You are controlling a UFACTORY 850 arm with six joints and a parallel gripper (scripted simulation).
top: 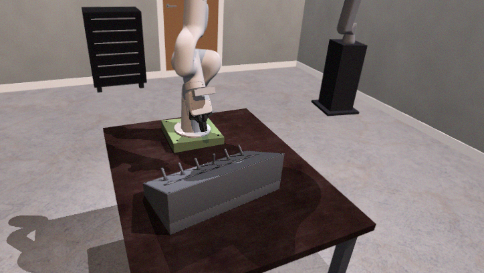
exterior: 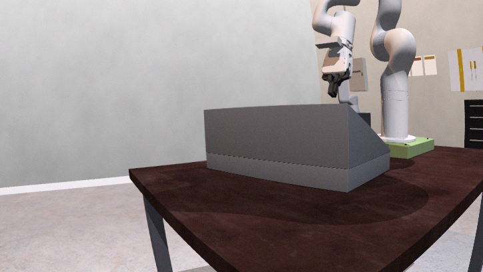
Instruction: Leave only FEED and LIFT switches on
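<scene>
A grey wedge-shaped console [top: 213, 189] lies slantwise on the dark table. Several small toggle levers stand in a row along its sloped top, from the left one [top: 164, 174] to the right one [top: 240, 150]. The labels are too small to read, and I cannot tell which levers are on. My gripper [top: 202, 126] is shut and empty, hanging above and behind the console, clear of the levers. In the exterior view I see only the console's plain back [exterior: 277, 138], with the gripper [exterior: 333, 88] a little above its top edge; the levers are hidden there.
The arm's green base plate [top: 192, 134] sits at the table's far edge behind the console. A black drawer cabinet [top: 114, 47] and a black pedestal [top: 341, 77] stand on the floor, away from the table.
</scene>
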